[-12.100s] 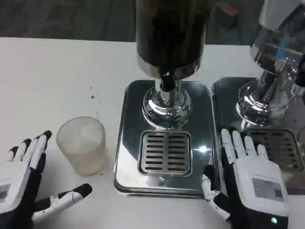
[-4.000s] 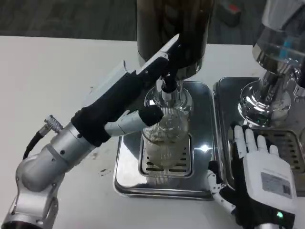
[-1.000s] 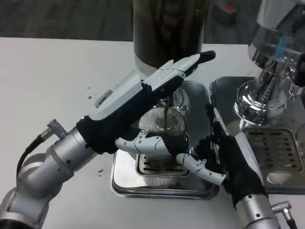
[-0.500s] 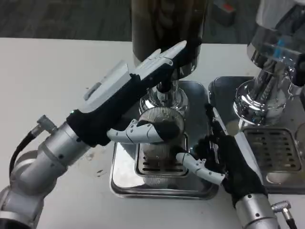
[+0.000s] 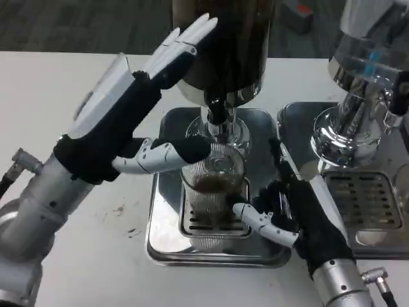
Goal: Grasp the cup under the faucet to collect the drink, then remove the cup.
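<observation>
We see the cup (image 5: 213, 192) on the grate under the faucet (image 5: 217, 112), partly filled. Our right hand (image 5: 291, 214) is open beside it; our left hand (image 5: 137, 105), fingers spread, thumb near the rim, holds nothing.

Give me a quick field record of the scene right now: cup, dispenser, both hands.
cup: ribbed clear cup on the drip grate, under the faucet, dark drink in its lower part
flow: no stream visible
left hand: left hand raised beside the dispenser tank, fingers spread, thumb near the cup's rim
right hand: right hand at the cup's right side, thumb against its lower wall
second dispenser: second dispenser on the right
</observation>
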{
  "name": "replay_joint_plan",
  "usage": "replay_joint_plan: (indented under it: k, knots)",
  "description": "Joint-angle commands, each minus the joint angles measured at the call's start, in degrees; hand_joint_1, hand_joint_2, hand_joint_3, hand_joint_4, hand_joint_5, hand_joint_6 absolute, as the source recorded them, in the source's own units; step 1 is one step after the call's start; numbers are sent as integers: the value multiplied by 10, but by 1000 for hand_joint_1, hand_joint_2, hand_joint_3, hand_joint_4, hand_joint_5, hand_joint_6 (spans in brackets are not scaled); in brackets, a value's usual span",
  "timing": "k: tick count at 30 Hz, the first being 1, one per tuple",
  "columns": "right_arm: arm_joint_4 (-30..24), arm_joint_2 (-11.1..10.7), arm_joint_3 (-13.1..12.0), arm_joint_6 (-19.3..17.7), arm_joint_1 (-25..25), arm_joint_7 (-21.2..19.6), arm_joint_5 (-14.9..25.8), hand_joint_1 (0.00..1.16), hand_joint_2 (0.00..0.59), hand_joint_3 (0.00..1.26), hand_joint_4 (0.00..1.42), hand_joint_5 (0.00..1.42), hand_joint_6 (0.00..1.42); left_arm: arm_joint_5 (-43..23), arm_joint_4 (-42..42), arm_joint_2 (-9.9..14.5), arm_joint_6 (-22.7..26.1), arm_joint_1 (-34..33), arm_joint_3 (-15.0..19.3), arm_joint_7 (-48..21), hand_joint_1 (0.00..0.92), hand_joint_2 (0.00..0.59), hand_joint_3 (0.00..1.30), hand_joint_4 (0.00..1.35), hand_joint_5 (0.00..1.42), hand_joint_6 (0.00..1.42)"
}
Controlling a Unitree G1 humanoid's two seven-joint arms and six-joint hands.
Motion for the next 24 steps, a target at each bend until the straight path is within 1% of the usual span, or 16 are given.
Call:
replay_joint_plan:
  k: [1, 6, 9, 14, 18, 24]
  knots:
    - [-13, 6, 1, -14, 7, 2, 6, 700, 222, 0, 0, 0, 125, -21, -21, 10, 7, 16, 23, 9, 0, 129, 113, 0, 110, 0]
    - [-20, 5, 2, -17, 12, 6, 5, 698, 225, 0, 0, 0, 127, -34, -23, 16, 17, 31, 49, 11, 0, 129, 126, 0, 120, 0]
    - [-26, 5, 1, -18, 17, 7, 4, 700, 228, 0, 0, 0, 129, -40, -9, 21, 22, 44, 65, 11, 0, 130, 136, 0, 130, 0]
    - [-31, 2, -3, -16, 23, 10, 6, 704, 231, 0, 0, 0, 142, -45, -2, 26, 22, 57, 82, 12, 0, 130, 137, 0, 131, 0]
    - [-36, -1, -2, -16, 24, 17, 7, 705, 231, 0, 0, 0, 144, -48, -2, 26, 23, 68, 96, 19, 0, 130, 137, 0, 132, 0]
    - [-37, 0, 1, -15, 23, 24, 6, 701, 229, 0, 0, 0, 142, -35, 39, 43, 32, 93, 124, 30, 0, 130, 137, 0, 132, 0]
